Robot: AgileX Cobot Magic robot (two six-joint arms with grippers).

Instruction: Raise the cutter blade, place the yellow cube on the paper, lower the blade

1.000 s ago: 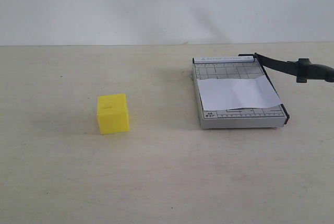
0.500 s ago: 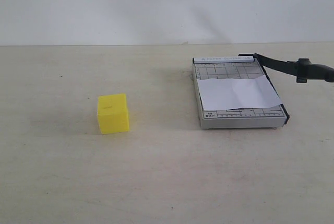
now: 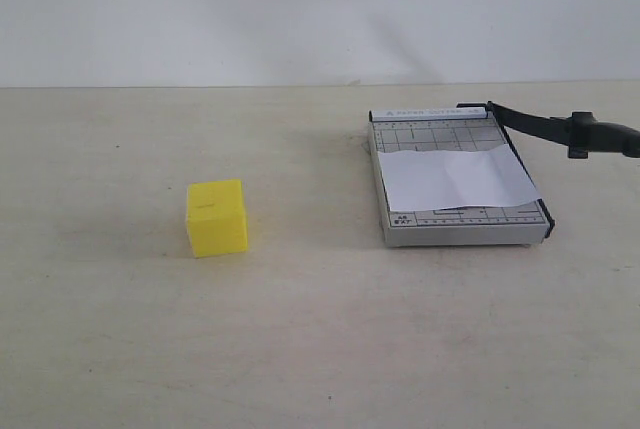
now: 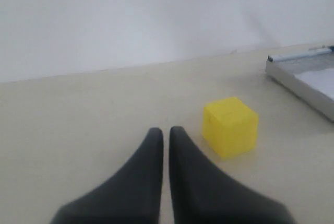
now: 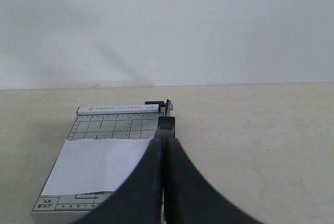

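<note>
Left wrist view is showing clenched, empty jaws near your yellow cube [image 4: 230, 126] (stiff, likely light); grip opposite flat faces.

Matt plastic-looking yellow cube [image 3: 216, 216], creased white paper [image 3: 458, 179], seemingly metal cutter base [image 3: 460, 230].

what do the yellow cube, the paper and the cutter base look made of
The yellow cube: likely plastic, matte; even bright colour, crisp edges, no glare. The paper: thin matte sheet, ordinary paper by its slight creases. The cutter base: grey with a printed grid, smooth; painted metal or plastic, cannot tell which.
</note>
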